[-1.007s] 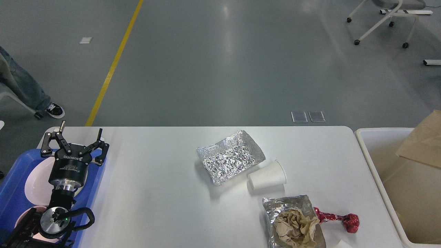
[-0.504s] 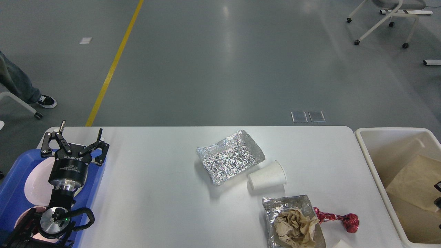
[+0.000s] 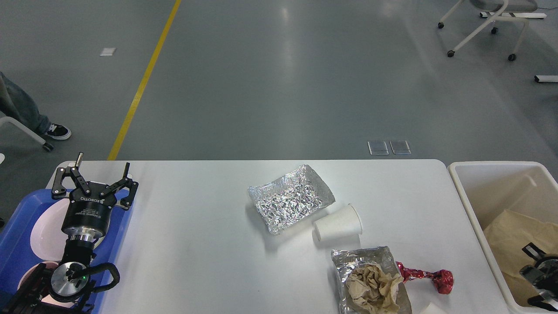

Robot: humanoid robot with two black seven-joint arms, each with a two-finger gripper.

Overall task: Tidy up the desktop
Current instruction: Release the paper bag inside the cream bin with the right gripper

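Starting at the left side of the desktop (image 3: 196, 244), which is the wide white tabletop filling the lower half of the head view, a blue tray (image 3: 13, 244) lies over its left edge. Two pale round plates (image 3: 45, 226) sit in this tray. The left gripper (image 3: 95, 183) hangs above the tray's far right corner, with its two black fingers spread wide apart and nothing between them. White letters are printed on its black body, but they appear upside down; they seem to read ROBOTIQ, and the smaller line under them is too small to read.

Near the middle of the desktop lies an empty foil tray (image 3: 291, 197), crumpled and silver. Just to the right of it and a little closer to the robot, a white paper cup (image 3: 338, 222) lies on its side, with no print that I can see. Closer again to the near edge is a second foil tray (image 3: 370, 279), and a ball of brown paper (image 3: 375, 285) rests inside it. A red foil wrapper (image 3: 429, 277) lies beside this second tray on its right.

Beyond the right end of the desktop stands a cream bin (image 3: 468, 192) with brown paper (image 3: 508, 235) inside it. The right gripper (image 3: 538, 272) is low in this bin, partly cut by the picture edge; whether its fingers are apart or together I cannot tell.
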